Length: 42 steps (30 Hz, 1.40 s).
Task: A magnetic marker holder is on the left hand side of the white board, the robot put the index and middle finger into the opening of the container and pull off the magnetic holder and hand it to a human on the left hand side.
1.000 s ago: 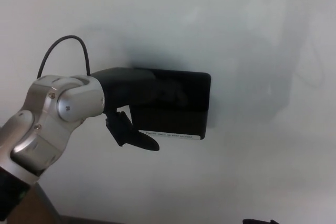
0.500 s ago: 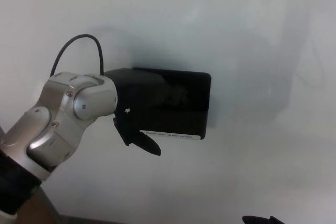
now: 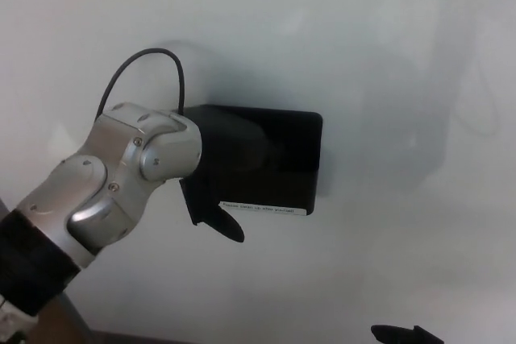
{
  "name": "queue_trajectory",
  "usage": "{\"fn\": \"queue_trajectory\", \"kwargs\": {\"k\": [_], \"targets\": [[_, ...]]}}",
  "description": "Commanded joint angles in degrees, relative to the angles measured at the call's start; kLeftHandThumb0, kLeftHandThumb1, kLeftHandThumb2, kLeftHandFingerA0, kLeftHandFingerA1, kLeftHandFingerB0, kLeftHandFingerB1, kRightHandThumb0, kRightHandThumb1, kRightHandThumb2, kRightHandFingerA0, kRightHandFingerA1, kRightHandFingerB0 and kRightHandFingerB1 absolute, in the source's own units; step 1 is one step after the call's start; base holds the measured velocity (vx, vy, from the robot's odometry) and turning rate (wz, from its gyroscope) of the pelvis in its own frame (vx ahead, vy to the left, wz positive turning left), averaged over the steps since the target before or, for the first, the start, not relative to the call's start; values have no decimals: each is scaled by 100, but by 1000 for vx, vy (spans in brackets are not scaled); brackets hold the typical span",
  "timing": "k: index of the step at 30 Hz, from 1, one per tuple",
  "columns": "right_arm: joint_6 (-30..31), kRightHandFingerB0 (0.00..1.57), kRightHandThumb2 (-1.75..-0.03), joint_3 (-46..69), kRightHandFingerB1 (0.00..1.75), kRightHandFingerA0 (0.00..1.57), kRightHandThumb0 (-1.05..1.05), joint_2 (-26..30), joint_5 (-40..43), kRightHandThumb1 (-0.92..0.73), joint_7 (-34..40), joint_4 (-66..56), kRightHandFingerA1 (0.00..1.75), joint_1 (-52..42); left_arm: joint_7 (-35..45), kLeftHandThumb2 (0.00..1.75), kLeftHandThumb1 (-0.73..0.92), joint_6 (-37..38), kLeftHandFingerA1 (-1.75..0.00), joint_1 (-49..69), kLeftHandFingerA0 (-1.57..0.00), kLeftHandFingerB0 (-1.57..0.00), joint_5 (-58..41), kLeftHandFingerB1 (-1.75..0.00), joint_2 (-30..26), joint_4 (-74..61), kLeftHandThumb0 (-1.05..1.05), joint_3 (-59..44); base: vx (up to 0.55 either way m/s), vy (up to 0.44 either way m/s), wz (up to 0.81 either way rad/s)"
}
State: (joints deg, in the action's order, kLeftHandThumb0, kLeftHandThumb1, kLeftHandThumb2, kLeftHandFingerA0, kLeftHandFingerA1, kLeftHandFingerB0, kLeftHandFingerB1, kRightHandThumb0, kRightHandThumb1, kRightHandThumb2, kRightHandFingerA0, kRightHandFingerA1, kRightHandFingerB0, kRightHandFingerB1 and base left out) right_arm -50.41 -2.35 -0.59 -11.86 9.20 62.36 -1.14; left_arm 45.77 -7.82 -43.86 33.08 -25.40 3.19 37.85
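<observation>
The left hand (image 3: 230, 163) overlaps the black marker holder (image 3: 282, 163) on the whiteboard (image 3: 363, 38), thumb beneath; grip unclear.

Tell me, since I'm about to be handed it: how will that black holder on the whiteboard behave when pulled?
The holder looks like a rigid box, so probably stiff. It sits flat against the whiteboard, so it may release suddenly. Its glossy face could be slippery in the left hand.

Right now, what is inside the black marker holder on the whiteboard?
The left hand covers the marker holder opening; its fingers seem to reach in. Any markers inside cannot be seen.
</observation>
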Motion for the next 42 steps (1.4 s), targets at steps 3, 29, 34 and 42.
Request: {"fn": "queue_trajectory", "kwargs": {"k": [3, 29, 34, 42], "targets": [[132, 64, -62, -10, 47, 77, -48, 53, 5, -67, 54, -4, 51, 93, 381, 56, 50, 32, -58, -333, -79, -39, 719, -34, -85, 165, -53, 346, 0, 0, 0], [153, 70, -61, -163, 49, 80, -45, 60, -52, -69, 70, 88, 52, 101, 208, 60, 71, -51, -97, 171, -69, -68, 1531, -51, -5, 550, -31, 986, 0, 0, 0], [212, 70, -61, -168, 48, 82, -45, 49, -32, -69, 42, 122, 52, 130, 173, 62, 76, -22, -82, 346, -77, -73, 1454, -47, -27, 697, -32, 706, 0, 0, 0], [162, 71, -61, -182, 48, 83, -46, 74, -67, -69, 81, 171, 52, 196, 56, 61, 76, 428, -95, 535, -74, -72, 1372, -60, -283, 777, -36, 473, 0, 0, 0]]}}
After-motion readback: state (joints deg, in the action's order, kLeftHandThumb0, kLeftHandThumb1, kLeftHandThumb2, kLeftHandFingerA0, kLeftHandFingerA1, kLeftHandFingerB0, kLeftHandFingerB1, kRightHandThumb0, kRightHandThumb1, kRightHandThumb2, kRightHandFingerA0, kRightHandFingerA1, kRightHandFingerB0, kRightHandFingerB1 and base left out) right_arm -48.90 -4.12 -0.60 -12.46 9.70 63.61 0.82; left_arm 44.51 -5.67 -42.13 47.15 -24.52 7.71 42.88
